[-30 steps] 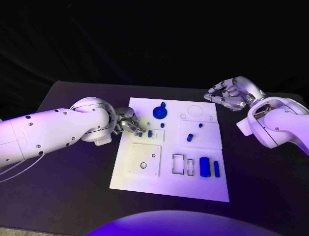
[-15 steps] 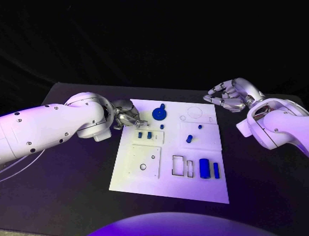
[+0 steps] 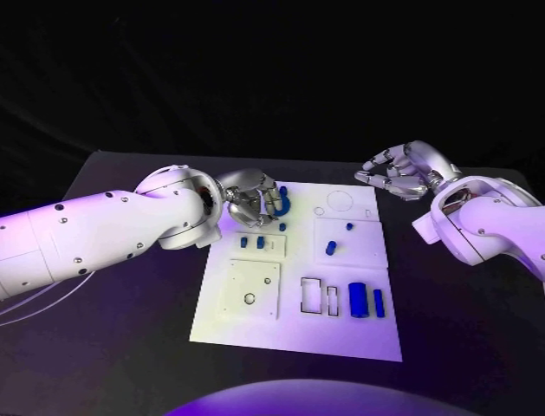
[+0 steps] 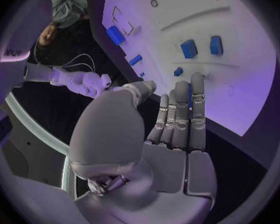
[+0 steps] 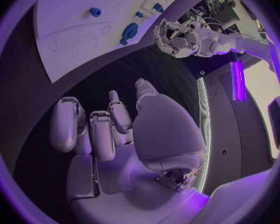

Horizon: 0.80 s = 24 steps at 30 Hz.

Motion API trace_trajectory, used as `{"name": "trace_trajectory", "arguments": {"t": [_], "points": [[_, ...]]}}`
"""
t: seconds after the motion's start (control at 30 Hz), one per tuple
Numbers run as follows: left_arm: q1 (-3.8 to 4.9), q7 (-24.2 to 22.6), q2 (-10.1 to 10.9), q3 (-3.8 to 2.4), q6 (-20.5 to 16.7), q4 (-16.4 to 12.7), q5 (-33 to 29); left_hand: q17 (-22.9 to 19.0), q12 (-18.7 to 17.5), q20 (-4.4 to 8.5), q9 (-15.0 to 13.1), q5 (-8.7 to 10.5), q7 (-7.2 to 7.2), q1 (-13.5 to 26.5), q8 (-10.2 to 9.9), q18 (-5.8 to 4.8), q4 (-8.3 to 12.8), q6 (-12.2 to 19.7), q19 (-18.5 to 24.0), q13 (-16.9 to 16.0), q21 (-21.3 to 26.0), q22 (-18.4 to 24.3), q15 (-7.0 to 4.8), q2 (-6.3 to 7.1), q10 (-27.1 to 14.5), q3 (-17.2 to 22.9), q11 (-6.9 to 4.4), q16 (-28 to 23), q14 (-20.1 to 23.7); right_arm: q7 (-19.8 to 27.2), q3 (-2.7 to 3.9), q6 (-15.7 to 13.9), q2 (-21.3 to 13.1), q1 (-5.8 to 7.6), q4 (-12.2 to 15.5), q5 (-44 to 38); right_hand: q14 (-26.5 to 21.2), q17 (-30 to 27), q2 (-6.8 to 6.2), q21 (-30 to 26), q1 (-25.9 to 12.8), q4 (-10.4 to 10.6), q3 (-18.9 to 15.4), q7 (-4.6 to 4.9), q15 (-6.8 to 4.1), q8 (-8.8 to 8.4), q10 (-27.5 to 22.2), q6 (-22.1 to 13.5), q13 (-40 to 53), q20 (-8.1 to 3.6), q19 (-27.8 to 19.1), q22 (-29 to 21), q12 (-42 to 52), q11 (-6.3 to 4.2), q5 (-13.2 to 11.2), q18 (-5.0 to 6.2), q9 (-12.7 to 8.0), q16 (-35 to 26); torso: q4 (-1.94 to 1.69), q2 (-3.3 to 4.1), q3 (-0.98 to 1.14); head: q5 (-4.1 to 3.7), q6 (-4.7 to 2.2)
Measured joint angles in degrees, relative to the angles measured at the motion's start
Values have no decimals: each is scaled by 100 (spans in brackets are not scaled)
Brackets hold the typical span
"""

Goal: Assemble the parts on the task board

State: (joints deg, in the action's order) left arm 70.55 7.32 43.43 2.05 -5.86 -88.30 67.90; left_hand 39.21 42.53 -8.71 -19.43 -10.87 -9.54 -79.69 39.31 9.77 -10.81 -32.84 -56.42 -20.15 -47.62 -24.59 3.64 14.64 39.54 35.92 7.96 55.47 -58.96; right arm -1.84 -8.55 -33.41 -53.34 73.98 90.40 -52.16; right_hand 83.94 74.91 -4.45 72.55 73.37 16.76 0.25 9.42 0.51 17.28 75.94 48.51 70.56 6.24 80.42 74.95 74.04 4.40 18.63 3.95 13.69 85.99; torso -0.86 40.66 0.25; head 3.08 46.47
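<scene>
Left hand (image 3: pixel 252 198): fingers extended over the round blue part (image 3: pixel 280 202) on the flat white board (image 3: pixel 295 334); grasp cannot be determined. Right hand (image 3: pixel 404 170): fingers curled, empty.

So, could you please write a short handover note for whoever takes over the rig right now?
Left robot hand: over the far left corner of the task board, at the round blue part; whether it grips the part cannot be told.
Right robot hand: off the board's far right corner, fingers curled, holding nothing.
Parts: two small blue pieces mid-left, two mid-right, two long blue blocks near right.
Done: cannot tell.
Left: the rectangular cut-outs beside the blocks stand open.
</scene>
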Motion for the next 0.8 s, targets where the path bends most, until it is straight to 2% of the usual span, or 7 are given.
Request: {"name": "trace_trajectory", "arguments": {"t": [0.03, 0.13, 0.27, 0.5, 0.8], "points": [[-11, -103, -55, 13, -33, 35, 146, -15, -67, 6, 90, 0, -17, -64, -87, 0, 34, -62, -6, 106, -107, -73, -38, 16, 57, 30, -49, 47, -22, 0, 0, 0, 2, -2, 0, 0, 0, 0, 0, 0, 0, 0, 0, 0, 0, 0, 0, 0, 0, 0, 0, 0, 0, 0, 0, 0, 0, 0, 0, 1, -1, -4, -4], [-39, -404, -234, 63, -120, 175, 641, -84, -283, 84, 371, 22, -48, -154, -363, 0, 192, -332, 67, 449, -454, -320, -77, 69, 230, -5, -81, 174, -62, 2, 0, 1, 13, -9, 1, 0, 0, 0, 0, 0, 0, 0, 0, 0, 0, 0, 0, 0, 0, 0, 0, 0, 0, 0, 0, 0, 0, 0, 1, 2, -1, -12, -15], [-59, -669, -434, 112, -191, 412, 1251, -115, -445, 83, 527, 22, 3, -182, -532, 0, 279, -453, 125, 677, -679, -482, -117, 97, 268, -92, -119, 349, -109, 5, 0, 1, 23, -13, 3, 0, 0, 0, 0, -58, 0, 0, 0, 0, 0, 3, -35, 0, -38, 20, -23, -1, -32, 11, 0, 0, 0, -22, 2, 3, -1, -16, -27], [-75, -861, -658, 150, -196, 760, 2052, -84, -555, 83, 685, 22, 57, -182, -710, 0, 305, -733, 125, 928, -1051, -733, -119, 97, 435, -187, -138, 929, -267, 12, 0, 1, 28, -16, 9, 0, 0, 0, 0, -89, 0, 0, 0, 0, 0, 23, -123, 0, -147, 1, -43, -1, -111, 0, 0, 0, 0, -43, 3, 6, 3, -30, -35], [-83, -927, -844, 167, -79, 999, 2539, 8, -697, 62, 773, 22, 73, -182, -851, 0, 323, -911, 146, 1092, -1248, -872, -87, 97, 511, -169, -108, 1260, -345, 16, 0, 1, 31, -17, 11, 0, 0, -1, 0, -89, 0, 0, 0, 0, 0, 23, -123, 0, -148, 1, -43, -2, -111, 0, 0, 0, 0, -43, 0, 5, 3, -42, -20]]}}
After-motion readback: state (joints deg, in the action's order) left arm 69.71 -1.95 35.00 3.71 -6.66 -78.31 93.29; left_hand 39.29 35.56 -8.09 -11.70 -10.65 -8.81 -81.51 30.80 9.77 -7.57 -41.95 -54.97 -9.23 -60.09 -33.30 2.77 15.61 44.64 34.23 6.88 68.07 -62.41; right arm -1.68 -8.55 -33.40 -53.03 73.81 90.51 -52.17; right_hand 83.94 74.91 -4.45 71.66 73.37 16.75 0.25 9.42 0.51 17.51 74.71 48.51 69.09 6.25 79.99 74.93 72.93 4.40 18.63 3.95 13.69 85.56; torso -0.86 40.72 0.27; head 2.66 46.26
